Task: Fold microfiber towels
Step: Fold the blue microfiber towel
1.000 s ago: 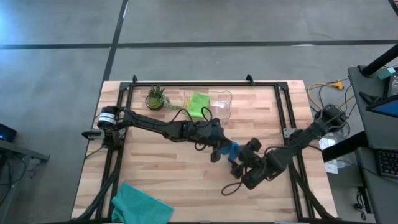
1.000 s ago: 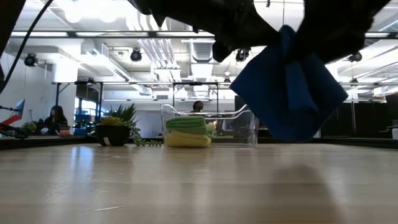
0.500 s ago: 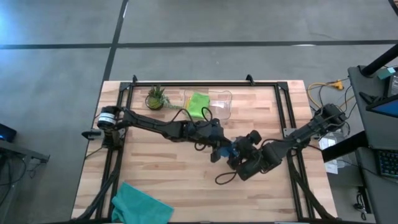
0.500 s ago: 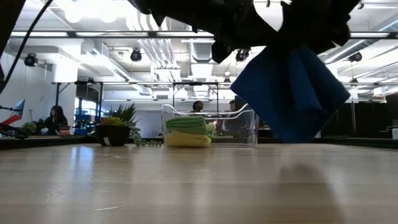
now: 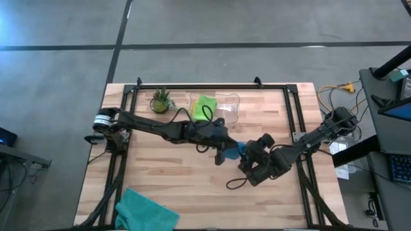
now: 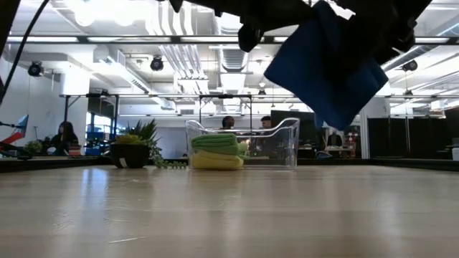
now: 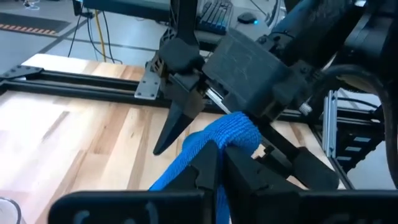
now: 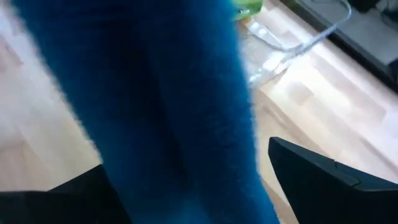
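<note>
A blue microfiber towel (image 6: 326, 68) hangs bunched above the middle of the table, clear of the wood. My left gripper (image 7: 219, 152) is shut on it, reaching in from the table's left. My right gripper (image 5: 248, 154) is open right beside it, one finger on each side of the hanging blue towel (image 8: 155, 93). A teal towel (image 5: 144, 212) lies crumpled at the near left edge. A lime green towel (image 6: 215, 142) rests on a yellow one (image 6: 215, 161) inside the clear bin (image 6: 287, 143). My left gripper pinches a bunched fold of the blue towel (image 7: 233, 132) between its two fingers, which come nearly level from the table's left. Several layers are gathered in the pinch. The towel hangs slack below the fingers, lifted clear of the table. My right gripper: I cannot tell whether its fingers touch the towel.
A small potted plant (image 5: 160, 101) stands at the far left next to the clear bin (image 5: 221, 108). A black frame (image 5: 292, 122) runs along the table's edges. Bare wood (image 5: 192, 186) lies in front of both grippers.
My left gripper has risen with the blue towel, whose lower edge hangs higher above the table than before. My right gripper has moved toward the far edge and toward the towel, still open.
</note>
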Motion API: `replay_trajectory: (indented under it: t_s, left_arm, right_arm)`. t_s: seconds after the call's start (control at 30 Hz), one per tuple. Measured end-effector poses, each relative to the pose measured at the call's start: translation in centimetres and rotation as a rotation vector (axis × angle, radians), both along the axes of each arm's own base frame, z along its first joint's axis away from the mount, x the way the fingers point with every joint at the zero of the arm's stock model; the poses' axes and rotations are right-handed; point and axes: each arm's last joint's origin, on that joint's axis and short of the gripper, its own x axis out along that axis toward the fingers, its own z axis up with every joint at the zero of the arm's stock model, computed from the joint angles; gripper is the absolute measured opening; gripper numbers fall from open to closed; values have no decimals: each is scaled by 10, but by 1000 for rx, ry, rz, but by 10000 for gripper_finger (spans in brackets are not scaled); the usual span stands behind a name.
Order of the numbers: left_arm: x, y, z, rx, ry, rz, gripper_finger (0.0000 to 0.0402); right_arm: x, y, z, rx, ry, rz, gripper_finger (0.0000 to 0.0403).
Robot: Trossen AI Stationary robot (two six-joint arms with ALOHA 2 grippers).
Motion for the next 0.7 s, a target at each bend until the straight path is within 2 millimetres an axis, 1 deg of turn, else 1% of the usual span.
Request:
replay_trajectory:
  t_s: [0.13,0.37,0.57,0.7]
  left_arm:
    - [-2,0,3,-2,-2,-8,0]
    - [-4,0,-4,1,70,-19,0]
    - [-4,-1,-5,25,77,-42,0]
    - [-4,-1,-5,35,76,-46,0]
  right_arm:
    - [1,1,3,-32,31,57,271]
    - [-1,4,10,-53,45,125,182]
    - [-5,9,10,-48,60,163,124]
    - [-5,12,9,-16,88,206,77]
